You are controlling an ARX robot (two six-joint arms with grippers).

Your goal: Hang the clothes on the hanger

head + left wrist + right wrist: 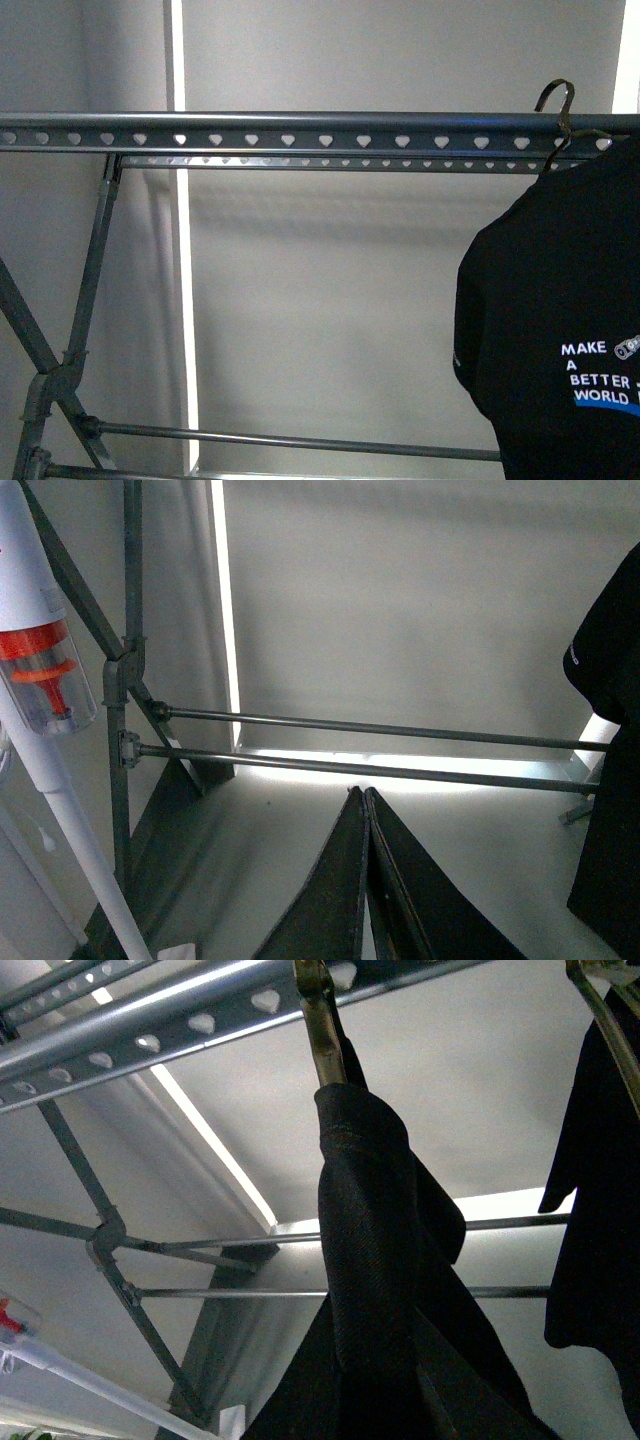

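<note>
The clothes, a black T-shirt (560,300) with white "MAKE A BETTER WORLD" lettering, hang at the far right of the front view. The shiny coat-hanger hook (557,100) sits over the top rail of the hanger, the dark-grey rack (300,130) with heart-shaped holes. In the right wrist view my right gripper (372,1320) is shut on the shirt's black cloth (370,1190) below the hook (322,1020), which reaches the rail (180,1030). My left gripper (362,805) is shut and empty, low down, pointing at the rack's lower bars (380,730). Neither gripper shows in the front view.
Another black garment (600,1210) hangs on its own wire hanger beside the held shirt. A white stick vacuum with an orange part (40,670) stands by the rack's crossed legs (60,370). A grey wall lies behind the rack.
</note>
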